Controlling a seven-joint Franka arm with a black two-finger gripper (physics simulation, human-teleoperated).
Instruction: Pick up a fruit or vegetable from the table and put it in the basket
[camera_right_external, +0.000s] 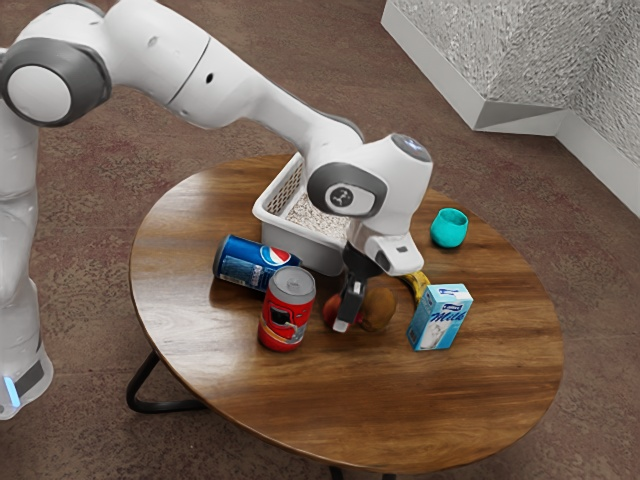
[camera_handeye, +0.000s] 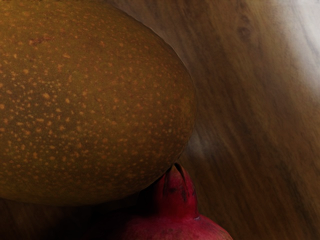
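On a clock face centered on the gripper (camera_right_external: 346, 318) in the exterior view, the brown speckled fruit (camera_right_external: 379, 310) is close by at 3 o'clock and the red fruit (camera_right_external: 331, 309) close by at 9, both outside the basket (camera_right_external: 322, 250), which stands at 11. I cannot tell how far open the gripper is or whether it has hold of either fruit. In the wrist view the red fruit's crown meets the brown one's edge.

Farther out on the desk (camera_right_external: 420, 410), the upright red can (camera_right_external: 284, 318) is at 9, the blue can (camera_right_external: 240, 263) lies on its side at 10, the teal cup (camera_right_external: 449, 230) is at 2, the banana (camera_right_external: 420, 289) between 2 and 3, and the milk carton (camera_right_external: 436, 325) at 3.
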